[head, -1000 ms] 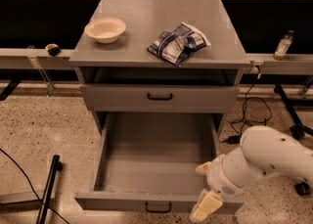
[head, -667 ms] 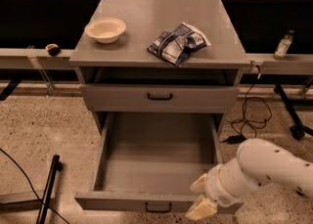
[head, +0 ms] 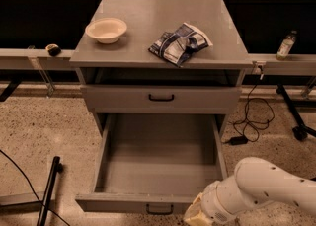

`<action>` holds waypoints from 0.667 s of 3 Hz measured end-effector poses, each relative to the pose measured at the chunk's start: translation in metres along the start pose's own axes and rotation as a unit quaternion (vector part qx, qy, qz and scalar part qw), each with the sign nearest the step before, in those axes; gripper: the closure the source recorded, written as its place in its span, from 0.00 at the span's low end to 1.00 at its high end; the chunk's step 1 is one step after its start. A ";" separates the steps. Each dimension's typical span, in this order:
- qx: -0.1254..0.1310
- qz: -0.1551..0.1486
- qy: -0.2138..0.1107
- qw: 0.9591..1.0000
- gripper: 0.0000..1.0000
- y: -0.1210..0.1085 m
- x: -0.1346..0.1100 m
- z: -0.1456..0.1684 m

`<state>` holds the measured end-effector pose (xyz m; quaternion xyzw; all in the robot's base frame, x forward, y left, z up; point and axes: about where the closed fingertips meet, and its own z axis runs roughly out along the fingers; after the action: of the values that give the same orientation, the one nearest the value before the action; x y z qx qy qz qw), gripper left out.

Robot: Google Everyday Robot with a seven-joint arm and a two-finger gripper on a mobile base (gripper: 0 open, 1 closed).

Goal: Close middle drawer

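The middle drawer point(head: 158, 161) stands pulled far out of the grey cabinet, and its plain grey tray is empty. Its front panel point(head: 128, 204) is near the bottom edge of the view, with a small black handle point(head: 159, 209). My gripper point(head: 195, 216) is at the bottom edge, just right of that handle and against the right part of the drawer front. The frame's edge cuts it off. My white arm point(head: 261, 185) reaches in from the lower right. The third drawer is out of view.
The first drawer point(head: 161, 98) above is shut. A white bowl point(head: 106, 29) and a crumpled chip bag point(head: 180, 43) lie on the cabinet top. A bottle point(head: 286, 45) stands on the right ledge. Cables point(head: 249, 121) lie on the floor at right, and a black pole point(head: 49, 190) at left.
My arm and gripper have moved left and lower, from beside the drawer's right front corner towards its front panel. The drawer has not visibly moved.
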<state>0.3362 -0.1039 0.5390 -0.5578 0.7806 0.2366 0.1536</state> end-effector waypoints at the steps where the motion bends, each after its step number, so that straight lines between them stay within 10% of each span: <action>1: 0.017 -0.009 -0.038 0.999 1.00 0.006 0.000 0.006; 2: 0.028 -0.019 -0.048 0.998 1.00 0.007 0.007 0.002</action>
<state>0.3267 -0.1065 0.5350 -0.5562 0.7677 0.2381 0.2109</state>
